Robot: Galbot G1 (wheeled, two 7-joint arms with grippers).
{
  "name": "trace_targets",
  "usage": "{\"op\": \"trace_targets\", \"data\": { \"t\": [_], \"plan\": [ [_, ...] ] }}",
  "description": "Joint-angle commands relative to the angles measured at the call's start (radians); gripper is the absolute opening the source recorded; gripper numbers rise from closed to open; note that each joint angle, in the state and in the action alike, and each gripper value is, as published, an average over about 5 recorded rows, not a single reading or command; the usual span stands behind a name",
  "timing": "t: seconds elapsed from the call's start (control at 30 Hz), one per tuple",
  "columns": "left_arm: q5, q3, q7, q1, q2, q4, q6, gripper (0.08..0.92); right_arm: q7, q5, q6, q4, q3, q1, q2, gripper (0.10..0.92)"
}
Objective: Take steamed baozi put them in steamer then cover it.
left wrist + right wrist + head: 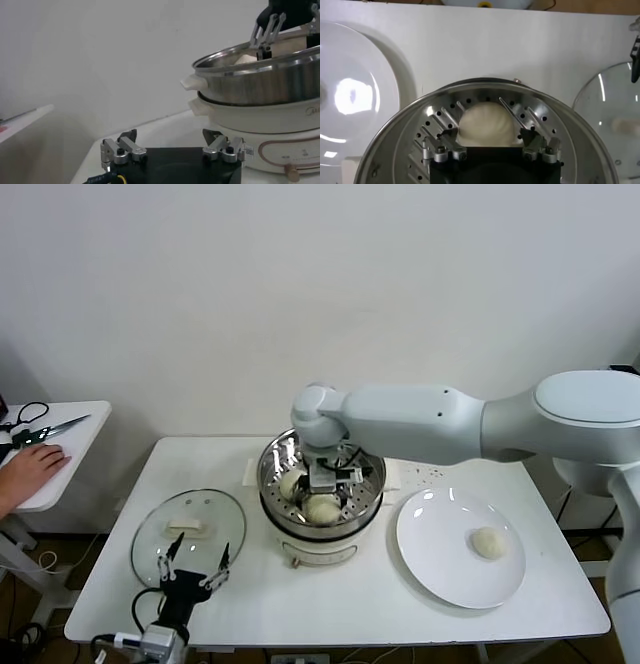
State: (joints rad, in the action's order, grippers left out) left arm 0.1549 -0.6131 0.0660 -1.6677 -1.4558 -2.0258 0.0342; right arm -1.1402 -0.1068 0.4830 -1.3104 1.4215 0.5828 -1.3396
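Hanging inside the steamer [322,502], the right gripper [322,481] stands spread around a steamed baozi [486,125], clear of the rim; left gripper [193,575] waits parted beside the cover [188,534].

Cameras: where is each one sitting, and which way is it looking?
Head view: up high, looking down at the table; both arms show.
Left wrist view: low by the table, facing the steamer; left gripper open.
Right wrist view: above the steamer, looking down; right gripper open around a baozi.
All share the steamer.
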Motion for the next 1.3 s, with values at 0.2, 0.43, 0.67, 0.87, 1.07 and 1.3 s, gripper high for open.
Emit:
{"op": "trace_targets", "data": {
  "t": [0.2, 0.43, 0.67, 0.87, 1.07, 1.3],
  "plan": [
    [0.001, 0.001, -0.001, 0.005, 0.004, -0.001, 0.003, 0.823, 0.02, 0.059, -0.034, 0.026, -0.043, 0.085, 0.092, 0.823],
    [0.002, 0.005, 0.0, 0.006, 0.01, -0.007, 0.003, 0.823, 0.162, 0.31, -0.372, 0.017, 0.091, 0.247, 0.3, 0.823],
    [-0.004, 0.001, 0.0, 0.006, 0.01, -0.014, 0.001, 0.823, 0.161, 0.511, -0.676, -0.034, 0.091, 0.217, 0.536, 0.823],
    [-0.009, -0.002, 0.001, -0.001, 0.014, -0.026, 0.0, 0.823, 0.127, 0.457, -0.736, -0.053, -0.07, -0.009, 0.726, 0.823],
    [-0.013, -0.008, 0.001, -0.01, 0.01, -0.031, -0.001, 0.823, 0.09, 0.303, -0.732, -0.056, -0.322, -0.293, 0.837, 0.823],
    [-0.014, -0.012, 0.001, -0.009, 0.009, -0.027, -0.003, 0.823, 0.077, 0.192, -0.722, -0.054, -0.543, -0.588, 0.903, 0.823]
  ]
}}
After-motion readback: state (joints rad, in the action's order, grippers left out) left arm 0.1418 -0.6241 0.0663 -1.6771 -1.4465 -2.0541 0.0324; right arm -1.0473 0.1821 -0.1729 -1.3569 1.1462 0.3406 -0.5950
